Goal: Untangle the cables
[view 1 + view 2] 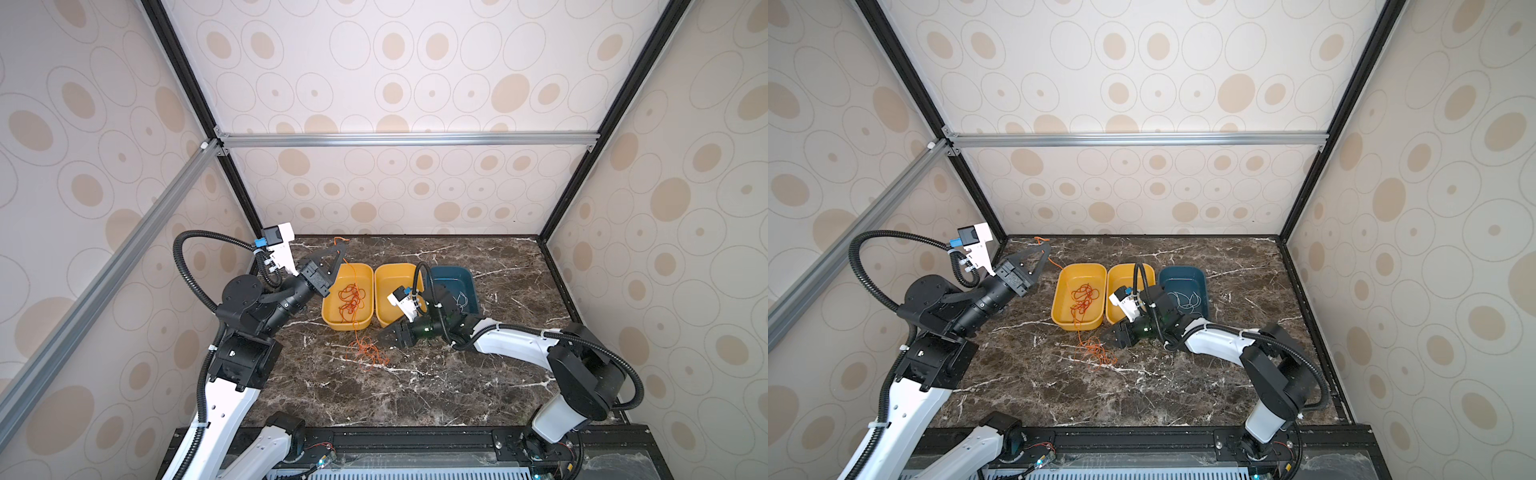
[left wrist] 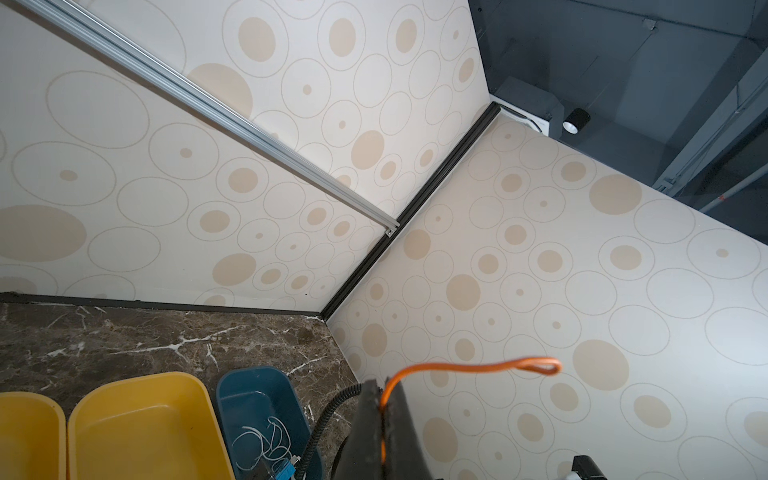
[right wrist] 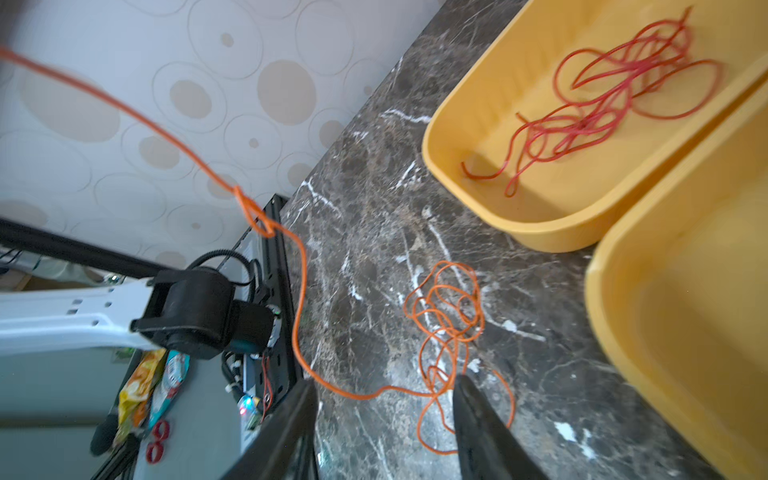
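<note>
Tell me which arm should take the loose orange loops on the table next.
Likely right: the right gripper hovers, jaws open, at the orange cable looped on the table; the left gripper is busy, shut on that cable's raised end.

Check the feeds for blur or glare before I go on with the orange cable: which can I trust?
Right wrist view: motion-smeared, worst on the empty yellow tray and the raised stretch of orange cable; its pile on the table reads fairly sharp. Left wrist view: walls crisp, the cable's end loop near the lens soft. Both top views: evenly lit, no harsh glare.
</note>
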You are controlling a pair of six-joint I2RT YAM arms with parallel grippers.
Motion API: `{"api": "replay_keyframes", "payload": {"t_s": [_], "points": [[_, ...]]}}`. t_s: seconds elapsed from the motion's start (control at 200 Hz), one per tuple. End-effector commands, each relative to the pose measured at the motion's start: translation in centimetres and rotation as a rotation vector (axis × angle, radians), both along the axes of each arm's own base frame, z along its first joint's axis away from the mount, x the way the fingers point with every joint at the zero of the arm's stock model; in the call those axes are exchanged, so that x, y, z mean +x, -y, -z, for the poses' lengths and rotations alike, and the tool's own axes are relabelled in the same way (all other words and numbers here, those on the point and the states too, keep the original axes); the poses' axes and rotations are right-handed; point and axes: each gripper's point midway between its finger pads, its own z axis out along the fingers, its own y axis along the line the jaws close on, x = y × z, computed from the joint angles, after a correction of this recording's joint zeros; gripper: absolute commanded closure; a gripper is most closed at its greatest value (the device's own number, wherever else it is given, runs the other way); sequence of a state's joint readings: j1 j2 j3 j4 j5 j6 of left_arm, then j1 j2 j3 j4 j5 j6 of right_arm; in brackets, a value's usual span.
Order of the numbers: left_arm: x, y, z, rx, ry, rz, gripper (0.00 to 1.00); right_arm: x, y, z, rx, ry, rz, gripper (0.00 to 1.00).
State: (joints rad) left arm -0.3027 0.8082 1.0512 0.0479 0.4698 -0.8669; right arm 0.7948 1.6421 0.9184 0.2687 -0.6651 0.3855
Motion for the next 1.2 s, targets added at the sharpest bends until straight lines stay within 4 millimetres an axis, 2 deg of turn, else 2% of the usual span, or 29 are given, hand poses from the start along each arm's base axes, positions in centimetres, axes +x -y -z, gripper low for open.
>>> {"api": "replay_keyframes", "payload": {"t_s": [0.0,0.31,0.455,0.515,0.6,0.635,0.9,1.05,1.196], "points": [[-0.4,-0.2,-1.1,-0.001,0.050,-0.002,1.00,-1.6,-1.1,0.6,-0.005,0.010,-0.086,0.45],[0.0,-0.1,-0.9,0.005,0.042,-0.004,1.00,-2.6,-3.3,2.9,-0.039,0.013,-0.131,0.51],[0.3,0.0,-0.5,-0.006,0.029,-0.001,1.00,-2.2,-3.8,2.9,-0.032,0.011,-0.118,0.63],[0.3,0.0,-0.4,-0.003,0.029,-0.002,1.00,-2.1,-3.7,2.4,-0.026,0.026,-0.113,0.72],[0.4,0.0,-0.1,0.010,0.022,-0.005,1.00,-2.2,-3.3,1.7,-0.033,0.038,-0.105,0.94],[0.7,-0.3,0.1,0.016,0.016,-0.028,1.00,-2.2,-3.2,1.4,-0.042,0.038,-0.106,1.00],[1.5,-0.4,2.2,0.033,-0.017,-0.052,1.00,-3.8,-0.9,-1.9,-0.071,0.063,-0.136,1.00],[1.8,-0.2,3.2,0.040,-0.031,-0.047,1.00,-4.0,0.5,-4.2,-0.046,0.078,-0.124,1.00],[2.3,-0.1,4.9,0.060,-0.062,-0.049,1.00,-4.0,2.0,-5.7,-0.047,0.093,-0.108,1.00]]}}
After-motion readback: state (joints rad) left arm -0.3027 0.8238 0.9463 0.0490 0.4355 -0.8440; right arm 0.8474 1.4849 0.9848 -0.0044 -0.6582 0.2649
